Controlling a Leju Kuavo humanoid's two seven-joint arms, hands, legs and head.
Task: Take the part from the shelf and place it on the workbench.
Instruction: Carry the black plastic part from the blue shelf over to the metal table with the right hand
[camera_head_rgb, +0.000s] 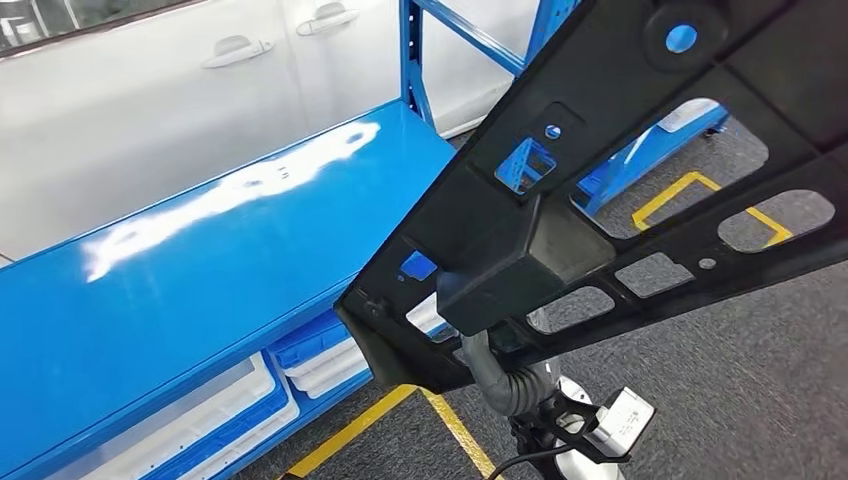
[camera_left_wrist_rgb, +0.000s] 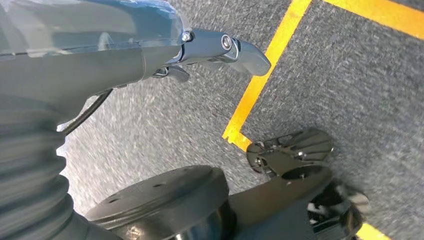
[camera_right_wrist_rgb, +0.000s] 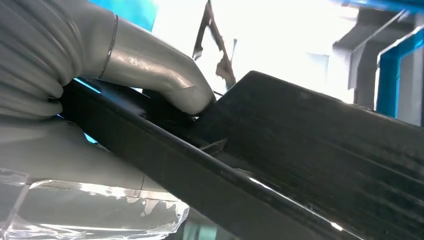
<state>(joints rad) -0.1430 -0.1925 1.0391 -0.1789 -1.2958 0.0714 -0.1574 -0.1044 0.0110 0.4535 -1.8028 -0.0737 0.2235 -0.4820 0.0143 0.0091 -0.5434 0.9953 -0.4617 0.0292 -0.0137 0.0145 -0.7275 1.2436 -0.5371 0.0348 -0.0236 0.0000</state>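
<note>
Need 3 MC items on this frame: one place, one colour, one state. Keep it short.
1. Where is the black part?
A. held up in the air beside the blue bench
B. lying flat on the bench
C. on the floor

2. What colour are the floor lines?
A. red
B. yellow
C. white

3. What is the right hand doing?
A. hanging empty
B. pressing the bench
C. gripping the part

Key: 1 A, the part hangs above the floor next to the bench top. 2 B, the tape is yellow. 3 C, the thumb presses on the part.
</note>
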